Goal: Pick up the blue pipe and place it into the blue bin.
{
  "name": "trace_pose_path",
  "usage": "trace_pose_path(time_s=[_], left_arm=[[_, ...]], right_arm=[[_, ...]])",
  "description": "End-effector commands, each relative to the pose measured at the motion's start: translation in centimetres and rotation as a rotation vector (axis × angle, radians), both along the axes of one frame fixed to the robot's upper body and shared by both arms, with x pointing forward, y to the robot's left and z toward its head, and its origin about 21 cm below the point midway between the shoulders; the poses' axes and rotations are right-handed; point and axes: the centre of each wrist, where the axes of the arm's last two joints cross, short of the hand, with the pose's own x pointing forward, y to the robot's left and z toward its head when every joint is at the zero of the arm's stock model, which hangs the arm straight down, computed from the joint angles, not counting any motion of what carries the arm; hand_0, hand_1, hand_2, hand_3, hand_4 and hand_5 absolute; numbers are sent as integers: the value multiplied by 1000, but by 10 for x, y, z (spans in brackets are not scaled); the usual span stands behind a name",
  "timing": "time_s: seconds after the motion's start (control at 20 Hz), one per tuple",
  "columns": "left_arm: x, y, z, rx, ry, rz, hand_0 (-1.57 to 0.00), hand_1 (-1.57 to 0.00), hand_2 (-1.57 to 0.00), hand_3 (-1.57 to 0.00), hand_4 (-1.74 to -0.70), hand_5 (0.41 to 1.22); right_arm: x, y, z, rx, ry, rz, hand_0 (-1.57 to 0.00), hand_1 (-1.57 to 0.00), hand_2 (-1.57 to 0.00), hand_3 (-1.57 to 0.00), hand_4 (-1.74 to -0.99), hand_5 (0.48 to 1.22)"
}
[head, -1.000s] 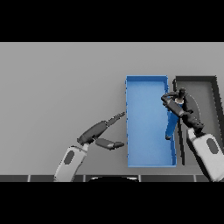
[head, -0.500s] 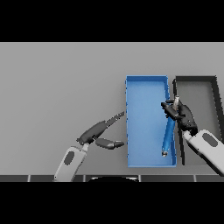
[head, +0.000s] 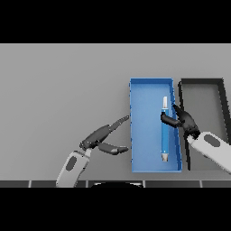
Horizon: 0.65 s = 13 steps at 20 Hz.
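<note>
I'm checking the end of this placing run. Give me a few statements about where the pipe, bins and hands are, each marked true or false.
1. The blue pipe lies inside the blue bin. True.
2. The pipe lies crosswise in the bin. False: it runs lengthwise, near the bin's right wall.
3. The dark bin stands to the right of the blue bin. True.
4. The left hand holds the pipe. False: it is open over the table, left of the blue bin.
5. The right hand is at the blue bin's right wall, beside the pipe. True.
</note>
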Motion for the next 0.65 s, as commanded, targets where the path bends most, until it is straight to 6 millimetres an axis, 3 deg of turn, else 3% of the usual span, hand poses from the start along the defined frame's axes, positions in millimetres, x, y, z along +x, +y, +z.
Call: trace_pose_path(time_s=[0.0,0.25,0.6], left_arm=[[1,0,1,4,3,2,1,1,1,1,-886,428],[1,0,-4,1,8,2,1,1,1,1,-887,431],[8,-6,-4,15,7,10,1,1,1,1,-885,431]], right_arm=[[1,0,-2,-4,1,0,-40,-37,-37,-21,-1046,759],[1,0,-1,-26,3,12,-13,-11,-11,-6,-1022,672],[3,1,-2,-21,15,35,-6,-5,-5,-3,-1022,643]])
